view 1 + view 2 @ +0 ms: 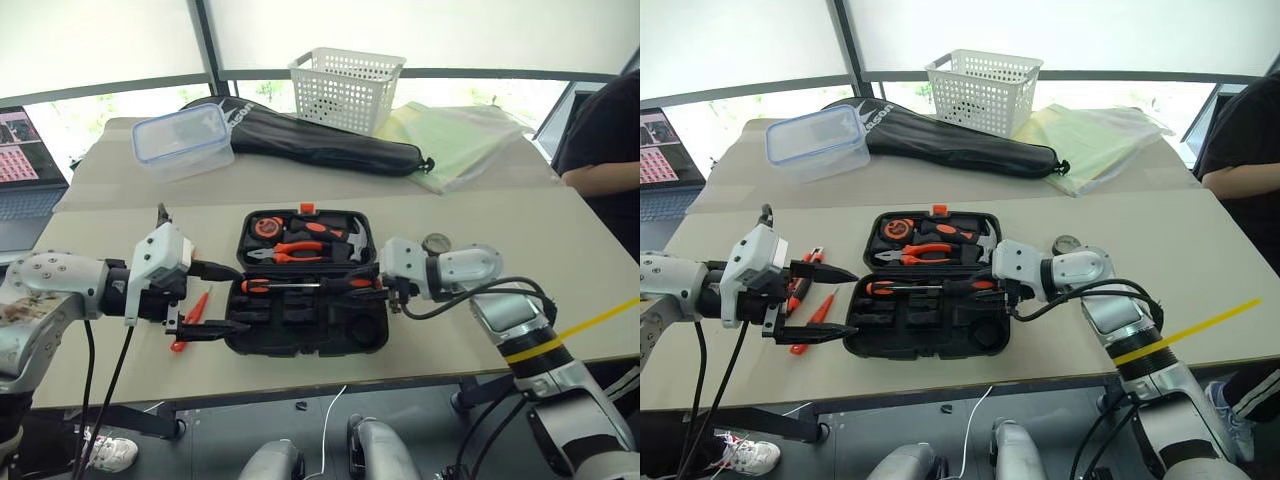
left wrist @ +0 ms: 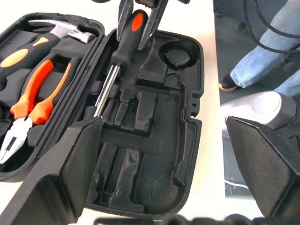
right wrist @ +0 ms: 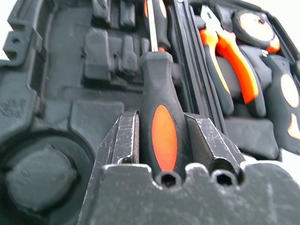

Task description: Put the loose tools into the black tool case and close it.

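Observation:
The black tool case (image 1: pixel 300 330) lies open at the table's middle. Pliers (image 1: pixel 295 252), a hammer and a tape measure sit in its lid. My right gripper (image 3: pixel 161 117) is shut on the handle of an orange-and-black screwdriver (image 2: pixel 125 44), whose shaft runs along the base recess beside the hinge. Left of the case my left gripper (image 1: pixel 830 300) hangs open and empty, fingers pointing at the case. Beside and under it on the table lie a slim orange tool (image 1: pixel 812 322) and an orange-and-black tool (image 1: pixel 800 285), partly hidden. A small round roll (image 1: pixel 437 243) sits behind my right wrist.
At the back stand a white basket (image 1: pixel 347 88), a clear lidded box (image 1: pixel 182 140), a long black fabric bag (image 1: pixel 320 140) and green sheets (image 1: pixel 460 140). A laptop (image 1: pixel 25 170) is at far left. A person's arm (image 1: pixel 605 150) rests at the table's right edge.

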Controlling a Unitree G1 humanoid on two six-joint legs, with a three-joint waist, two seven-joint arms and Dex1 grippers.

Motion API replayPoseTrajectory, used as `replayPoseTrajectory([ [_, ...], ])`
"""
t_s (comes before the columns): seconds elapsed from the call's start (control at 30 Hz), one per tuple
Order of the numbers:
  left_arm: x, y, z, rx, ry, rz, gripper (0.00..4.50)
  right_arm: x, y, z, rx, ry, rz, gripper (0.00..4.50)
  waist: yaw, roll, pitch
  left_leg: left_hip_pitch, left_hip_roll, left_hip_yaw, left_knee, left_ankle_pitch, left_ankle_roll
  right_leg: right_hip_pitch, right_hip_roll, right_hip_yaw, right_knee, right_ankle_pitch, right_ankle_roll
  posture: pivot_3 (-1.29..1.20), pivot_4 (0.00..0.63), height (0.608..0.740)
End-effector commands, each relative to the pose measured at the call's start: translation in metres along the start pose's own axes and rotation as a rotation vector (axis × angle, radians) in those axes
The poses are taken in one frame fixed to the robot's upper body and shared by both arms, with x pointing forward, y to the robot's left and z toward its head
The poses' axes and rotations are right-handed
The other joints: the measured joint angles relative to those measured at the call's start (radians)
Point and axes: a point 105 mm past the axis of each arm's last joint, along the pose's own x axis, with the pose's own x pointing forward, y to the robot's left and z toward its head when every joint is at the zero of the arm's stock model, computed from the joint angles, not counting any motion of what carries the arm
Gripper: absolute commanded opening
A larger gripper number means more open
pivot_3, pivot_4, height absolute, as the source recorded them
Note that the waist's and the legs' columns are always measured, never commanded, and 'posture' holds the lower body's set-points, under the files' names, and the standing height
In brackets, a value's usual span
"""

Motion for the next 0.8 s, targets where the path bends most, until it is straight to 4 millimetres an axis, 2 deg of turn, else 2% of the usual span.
replayPoseTrajectory([
  [0.03, 0.000, 0.001, 0.008, 0.046, -0.008, -0.001, 4.50, -0.003, 0.002, 0.000, -0.027, 0.009, 0.001, 1.06, 0.002, 0.000, 0.000, 0.000, 0.000, 0.000, 0.000, 0.000, 0.000, 0.000, 0.000, 0.000, 0.000, 0.000, 0.000, 0.00, 0.150, 0.740],
  [0.13, 0.001, 0.003, 0.009, 0.049, -0.009, -0.002, 4.50, -0.003, 0.002, -0.005, 0.000, 0.030, 0.001, 1.06, 0.000, 0.000, 0.000, 0.000, 0.000, 0.000, 0.000, 0.000, 0.000, 0.000, 0.000, 0.000, 0.000, 0.000, 0.000, 0.00, 0.150, 0.740],
  [0.2, 0.001, 0.003, 0.009, 0.052, -0.010, -0.004, 4.50, -0.002, 0.002, -0.006, 0.026, 0.027, -0.009, 2.07, 0.000, 0.000, 0.000, 0.000, 0.000, 0.000, 0.000, 0.000, 0.000, 0.000, 0.000, 0.000, 0.000, 0.000, 0.000, 0.00, 0.150, 0.740],
  [0.27, 0.002, 0.003, 0.010, 0.055, -0.011, -0.007, 4.50, -0.002, -0.001, 0.000, 0.064, -0.004, -0.027, 2.59, 0.000, 0.000, 0.000, 0.000, 0.000, 0.000, 0.000, 0.000, 0.000, 0.000, 0.000, 0.000, 0.000, 0.000, 0.000, 0.00, 0.150, 0.740],
  [0.43, 0.003, 0.004, 0.011, 0.056, -0.014, -0.011, 4.50, -0.007, -0.007, 0.024, 0.140, -0.115, -0.043, 4.28, -0.001, 0.000, 0.000, 0.000, 0.000, 0.000, 0.000, 0.000, 0.000, 0.000, 0.000, 0.000, 0.000, 0.000, 0.000, 0.00, 0.150, 0.740],
  [0.47, 0.003, 0.004, 0.011, 0.056, -0.014, -0.011, 4.50, -0.007, -0.008, 0.028, 0.156, -0.132, -0.042, 4.46, 0.000, 0.000, 0.000, 0.000, 0.000, 0.000, 0.000, 0.000, 0.000, 0.000, 0.000, 0.000, 0.000, 0.000, 0.000, 0.00, 0.150, 0.740],
  [0.63, 0.004, 0.005, 0.010, 0.055, -0.016, -0.009, 4.50, -0.003, -0.009, 0.035, 0.200, -0.163, -0.044, 4.46, 0.000, 0.000, 0.000, 0.000, 0.000, 0.000, 0.000, 0.000, 0.000, 0.000, 0.000, 0.000, 0.000, 0.000, 0.000, 0.00, 0.150, 0.740],
  [0.8, 0.005, 0.005, 0.010, 0.058, -0.019, -0.007, 4.50, 0.012, -0.001, 0.026, 0.216, -0.126, -0.009, 3.16, 0.000, 0.000, 0.000, 0.000, 0.000, 0.000, 0.000, 0.000, 0.000, 0.000, 0.000, 0.000, 0.000, 0.000, 0.000, 0.00, 0.150, 0.740],
])
